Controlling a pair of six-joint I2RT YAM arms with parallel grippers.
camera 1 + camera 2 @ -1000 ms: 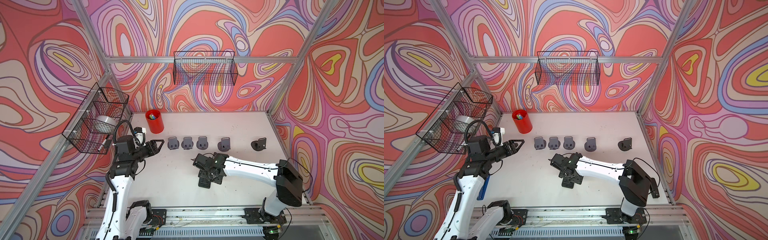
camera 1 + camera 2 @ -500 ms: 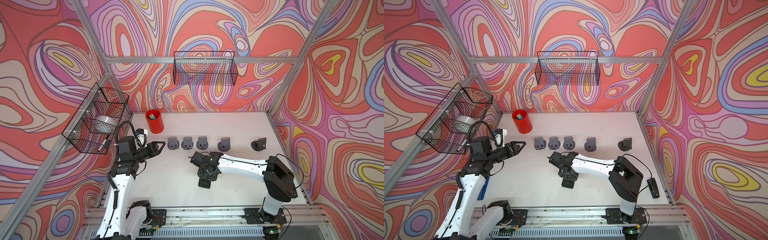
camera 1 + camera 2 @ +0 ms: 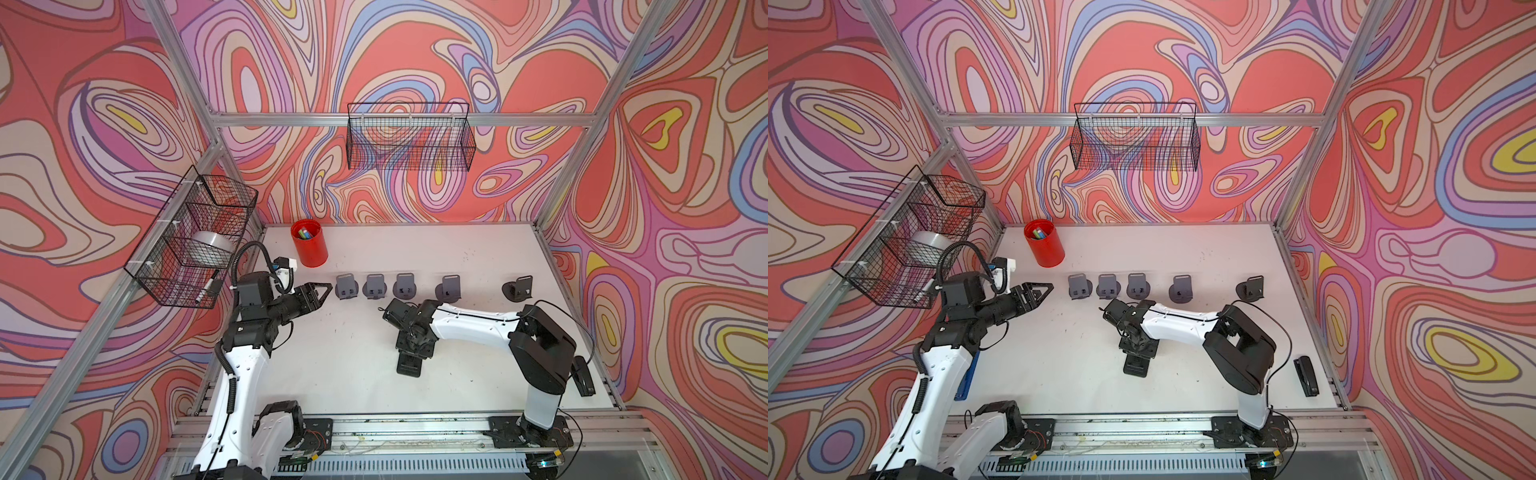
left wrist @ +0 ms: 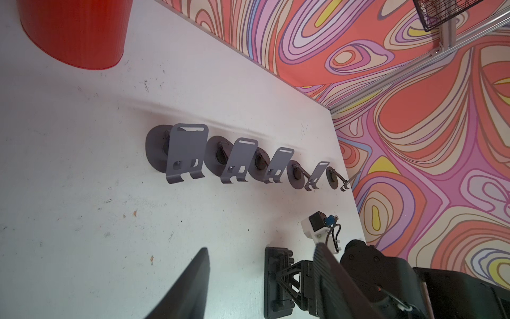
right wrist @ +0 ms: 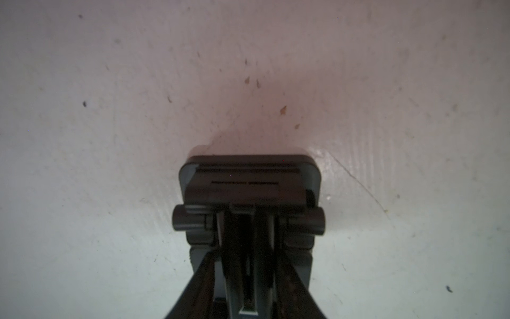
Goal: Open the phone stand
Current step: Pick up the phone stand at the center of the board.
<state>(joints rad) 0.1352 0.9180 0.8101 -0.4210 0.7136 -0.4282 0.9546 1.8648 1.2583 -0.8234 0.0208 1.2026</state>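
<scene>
Black folding phone stand (image 3: 408, 367) lies flat on the white table (image 3: 478, 249), lower centre of both top views. Right gripper (image 5: 244, 218) comes straight down on it, jaws narrow, pinching the stand's centre strip; the arm hides part of the stand from above. Left gripper (image 3: 322, 289), centre-left, hangs above the table with jaws half spread, empty. Just above: a row of five grey round-base metal stands (image 3: 375, 286), propped open. Red cylindrical cup (image 3: 309, 248) upper left, black stapler (image 3: 1306, 375) at right edge.
</scene>
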